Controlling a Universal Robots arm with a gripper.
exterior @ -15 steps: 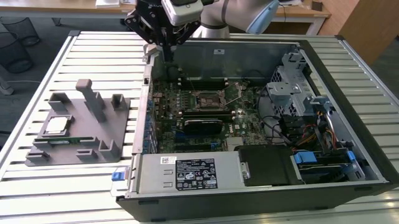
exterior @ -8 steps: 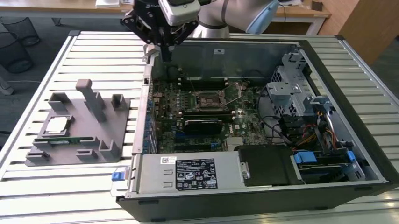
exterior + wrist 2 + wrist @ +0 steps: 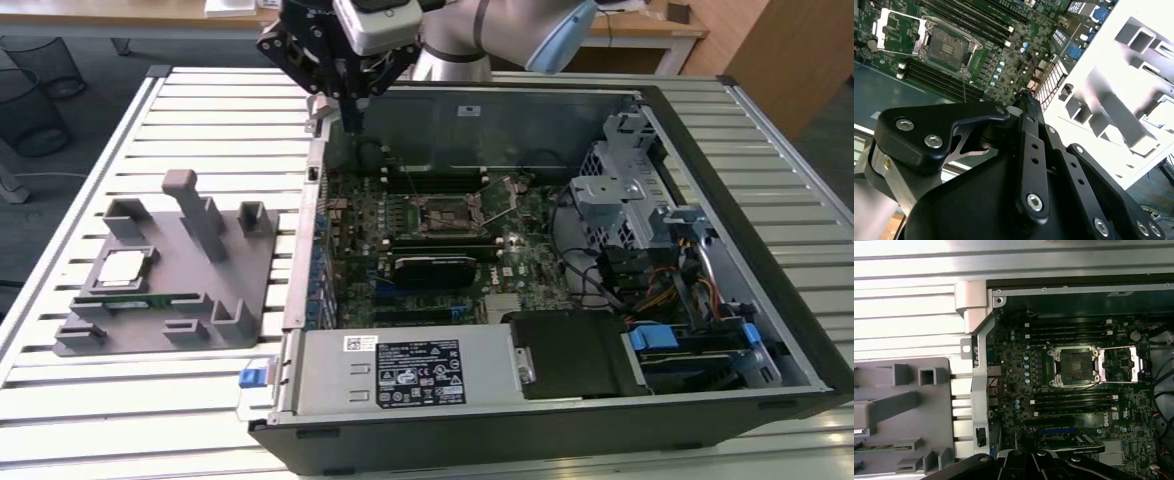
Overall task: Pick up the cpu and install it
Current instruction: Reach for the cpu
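The cpu (image 3: 123, 268), a small silver-grey square, lies flat on the grey holder (image 3: 167, 330) at the exterior view's left, beside the open computer case. My gripper (image 3: 354, 120) hangs above the case's back left corner, well away from the cpu, its black fingers (image 3: 1029, 102) drawn together to a narrow tip with nothing between them. The motherboard's cpu socket (image 3: 447, 212) stands bare with its metal latch plate swung up; it also appears as the socket (image 3: 1074, 365) and the socket (image 3: 946, 47) in both wrist views.
A green memory stick (image 3: 140, 300) lies on the holder in front of the cpu, and grey posts (image 3: 200, 215) rise from it. Inside the case (image 3: 747, 330) are a black card (image 3: 434, 270), drive cages and cables. The case stands on a slatted metal table (image 3: 134, 400).
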